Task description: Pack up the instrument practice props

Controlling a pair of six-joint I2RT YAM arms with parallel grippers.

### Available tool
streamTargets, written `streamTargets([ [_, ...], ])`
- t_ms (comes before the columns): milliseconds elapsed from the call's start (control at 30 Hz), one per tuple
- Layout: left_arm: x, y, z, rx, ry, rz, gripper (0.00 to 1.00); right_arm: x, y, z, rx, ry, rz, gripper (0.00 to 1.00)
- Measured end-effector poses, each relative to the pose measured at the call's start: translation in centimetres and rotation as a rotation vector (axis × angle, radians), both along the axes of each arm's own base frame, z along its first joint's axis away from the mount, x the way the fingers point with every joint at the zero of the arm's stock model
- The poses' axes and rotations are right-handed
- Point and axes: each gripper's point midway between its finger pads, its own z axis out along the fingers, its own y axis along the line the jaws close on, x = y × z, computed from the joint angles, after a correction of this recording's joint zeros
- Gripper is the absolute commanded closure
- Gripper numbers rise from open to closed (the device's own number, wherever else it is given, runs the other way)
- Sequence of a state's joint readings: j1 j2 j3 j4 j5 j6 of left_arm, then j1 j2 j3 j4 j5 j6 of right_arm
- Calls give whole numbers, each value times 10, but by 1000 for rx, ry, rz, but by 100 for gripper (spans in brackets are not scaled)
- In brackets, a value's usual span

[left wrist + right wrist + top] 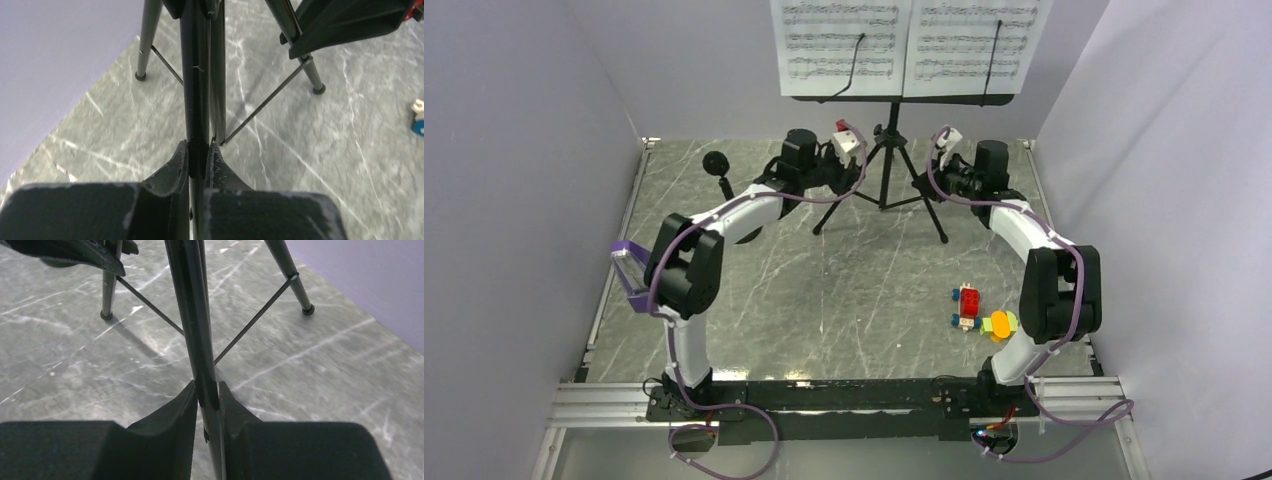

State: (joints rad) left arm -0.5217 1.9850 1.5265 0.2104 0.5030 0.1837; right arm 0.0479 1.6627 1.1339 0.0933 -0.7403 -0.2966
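Top external view: the music stand (887,150) is upright at the back centre of the table (854,290), its tripod legs splayed on the grey marbled surface. Its desk (944,99) is the only holder here. Two sheet-music pages (839,45) lean side by side on it, each crossed by a thin black retaining wire. Both arms reach in to the tripod, one from each side.

In the left wrist view, the left gripper (198,152) has its jaws pressed onto a black tube of the stand. A second tube runs just beside the first, and two other legs spread beyond. The pinched tube looks like a leg rather than the centre post, though this close view does not settle it. In the right wrist view, the right gripper (207,390) likewise pinches a black tube of the stand between its fingers, low down near where the thin braces meet it.

The microphone stand (717,163) is at the back left, ball on top, its base hidden behind the left arm. The purple metronome (627,255) sits at the table's left edge, just beside the left arm's elbow. The toy blocks (970,300) (red, yellow and green) lie in a small cluster on the table beside the right arm, well apart from the stand.
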Motion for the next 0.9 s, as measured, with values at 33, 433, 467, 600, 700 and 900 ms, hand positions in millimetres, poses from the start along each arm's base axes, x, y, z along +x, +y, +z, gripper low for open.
streamTargets([
  [33,-4,7,0,12,9,4,100,-2,6,0,-4,-3,18,81],
  [433,-84,80,-6,194,101,-33,100,-80,78,0,-33,33,223,84],
  [467,-92,85,-6,210,105,-43,100,-90,83,0,-34,41,240,84],
  [600,-121,101,-8,262,104,-81,99,-125,98,-1,-35,64,301,84],
  [700,-139,111,-8,285,89,-97,100,-144,107,0,-34,70,339,84],
  [900,-160,123,-6,297,53,-106,95,-162,117,1,-30,72,400,84],
])
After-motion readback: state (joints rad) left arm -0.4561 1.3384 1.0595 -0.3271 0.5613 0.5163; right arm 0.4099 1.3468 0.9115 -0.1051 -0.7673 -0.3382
